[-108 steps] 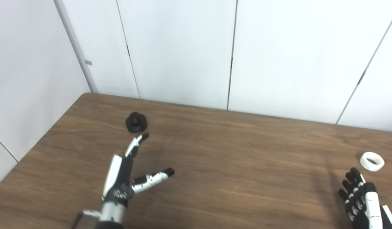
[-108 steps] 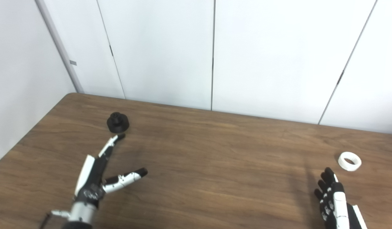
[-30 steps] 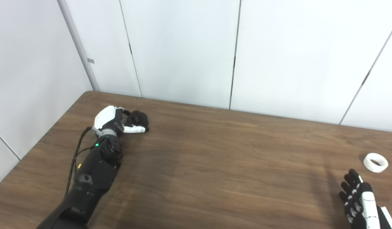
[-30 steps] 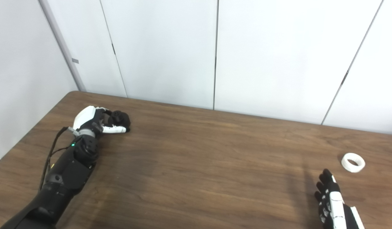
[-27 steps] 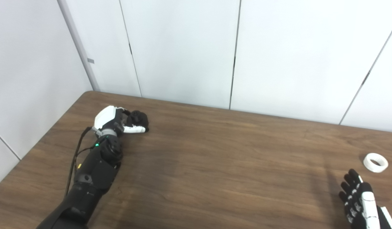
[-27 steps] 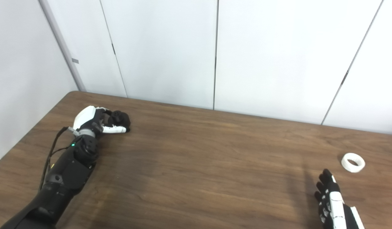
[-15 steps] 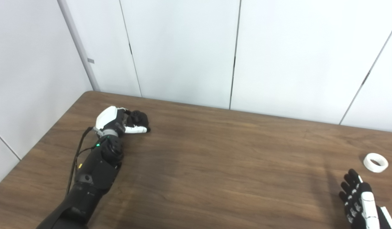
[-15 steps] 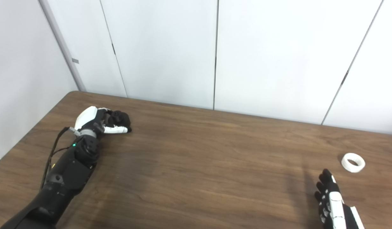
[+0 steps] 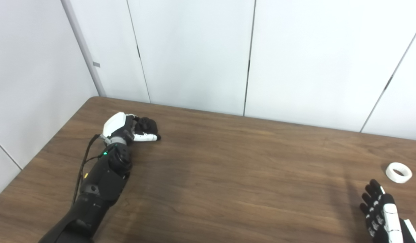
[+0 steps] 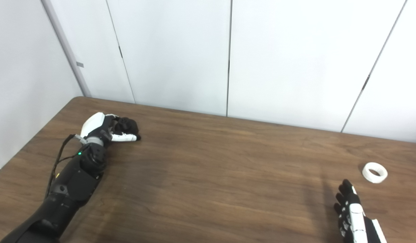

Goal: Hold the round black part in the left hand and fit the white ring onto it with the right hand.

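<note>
The round black part [image 9: 148, 125] sits at the far left of the wooden table [image 9: 228, 168], and my left hand [image 9: 125, 129] is shut around it, thumb lying along its near side. Most of the part is in view. The white ring [image 9: 398, 172] lies flat on the table at the far right. My right hand [image 9: 380, 211] hovers low at the bottom right corner, just short of the ring, fingers spread and holding nothing.
White wall panels [image 9: 194, 54] rise right behind the table's far edge and along its left side. The table's left edge runs close beside my left forearm [image 9: 100, 182].
Since 3.6 s ago my left hand reached forward and closed on the black part. Over the last second it has crept slightly right. The right hand has stayed still.
</note>
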You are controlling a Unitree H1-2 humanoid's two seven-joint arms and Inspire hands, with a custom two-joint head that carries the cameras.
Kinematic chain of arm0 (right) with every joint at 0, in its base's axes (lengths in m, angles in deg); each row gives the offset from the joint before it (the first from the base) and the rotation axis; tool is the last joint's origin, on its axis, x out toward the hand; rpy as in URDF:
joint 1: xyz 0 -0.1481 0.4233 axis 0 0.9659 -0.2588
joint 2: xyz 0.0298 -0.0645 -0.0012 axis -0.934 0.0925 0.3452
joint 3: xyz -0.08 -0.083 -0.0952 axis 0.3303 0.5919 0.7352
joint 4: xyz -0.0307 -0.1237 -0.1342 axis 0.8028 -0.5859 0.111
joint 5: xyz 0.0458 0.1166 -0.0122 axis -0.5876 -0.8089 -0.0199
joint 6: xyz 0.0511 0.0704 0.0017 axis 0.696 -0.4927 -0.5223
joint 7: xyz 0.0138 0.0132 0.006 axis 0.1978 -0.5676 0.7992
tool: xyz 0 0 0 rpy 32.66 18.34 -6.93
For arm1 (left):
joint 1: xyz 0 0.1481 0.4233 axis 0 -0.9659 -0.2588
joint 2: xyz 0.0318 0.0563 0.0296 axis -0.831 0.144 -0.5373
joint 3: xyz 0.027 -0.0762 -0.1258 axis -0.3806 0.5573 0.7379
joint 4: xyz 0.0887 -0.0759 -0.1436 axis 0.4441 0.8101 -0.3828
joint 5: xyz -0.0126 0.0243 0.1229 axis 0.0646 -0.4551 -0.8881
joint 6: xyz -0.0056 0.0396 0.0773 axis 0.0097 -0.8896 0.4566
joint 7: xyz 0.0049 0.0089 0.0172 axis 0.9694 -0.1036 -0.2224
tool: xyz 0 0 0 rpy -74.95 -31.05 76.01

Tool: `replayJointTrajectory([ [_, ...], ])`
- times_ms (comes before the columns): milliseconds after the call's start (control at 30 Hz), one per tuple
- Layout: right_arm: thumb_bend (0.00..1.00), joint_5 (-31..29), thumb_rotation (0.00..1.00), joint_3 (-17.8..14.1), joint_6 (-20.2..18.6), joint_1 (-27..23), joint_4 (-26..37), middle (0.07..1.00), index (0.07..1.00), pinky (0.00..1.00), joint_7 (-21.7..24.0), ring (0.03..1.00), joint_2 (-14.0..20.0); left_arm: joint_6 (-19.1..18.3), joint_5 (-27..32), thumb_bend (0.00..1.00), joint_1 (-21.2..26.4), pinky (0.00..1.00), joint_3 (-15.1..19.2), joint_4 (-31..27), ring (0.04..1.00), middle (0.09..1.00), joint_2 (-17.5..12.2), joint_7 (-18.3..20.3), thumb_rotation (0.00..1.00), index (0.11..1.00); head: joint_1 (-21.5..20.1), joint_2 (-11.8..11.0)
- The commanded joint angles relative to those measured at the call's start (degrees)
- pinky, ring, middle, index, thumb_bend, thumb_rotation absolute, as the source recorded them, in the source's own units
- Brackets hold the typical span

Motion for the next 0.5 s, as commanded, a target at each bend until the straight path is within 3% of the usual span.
replayJointTrajectory([
  [0,0.31,-0.7,1.0,-0.4,1.0,-0.5,1.0,1.0,1.0,1.0,0.5,1.0,0.6,0.8,0.0,1.0,2.5,1.0,0.4,-1.0,1.0,0.94,-2.1,-0.8,0.33,0.77,0.0,0.0],
  [200,0.32,-1.3,1.0,-0.5,0.5,-0.5,1.2,1.0,1.0,1.0,0.4,1.0,0.6,1.2,0.5,0.99,2.4,1.0,0.5,-0.3,1.0,0.929,-2.5,-0.3,0.33,0.743,-0.1,0.1],
  [367,0.32,-0.7,1.0,-0.3,1.0,-0.4,1.1,1.0,1.0,1.0,0.3,1.0,0.7,2.0,1.7,0.94,2.2,1.0,1.5,-0.1,0.974,0.884,-1.9,-1.9,0.23,0.656,-0.1,0.2],
  [433,0.32,-1.0,1.0,-0.4,1.1,-0.4,1.1,1.0,1.0,1.0,0.4,1.0,0.7,2.6,2.2,0.89,2.1,1.0,1.9,0.1,0.958,0.859,-1.6,-2.5,0.18,0.597,-0.1,0.2],
  [467,0.32,-1.1,1.0,-0.4,1.0,-0.4,1.1,1.0,1.0,1.0,0.5,1.0,0.7,3.0,2.3,0.67,2.1,1.0,2.2,0.3,0.952,0.842,-1.5,-3.0,0.11,0.531,-0.1,0.2],
])
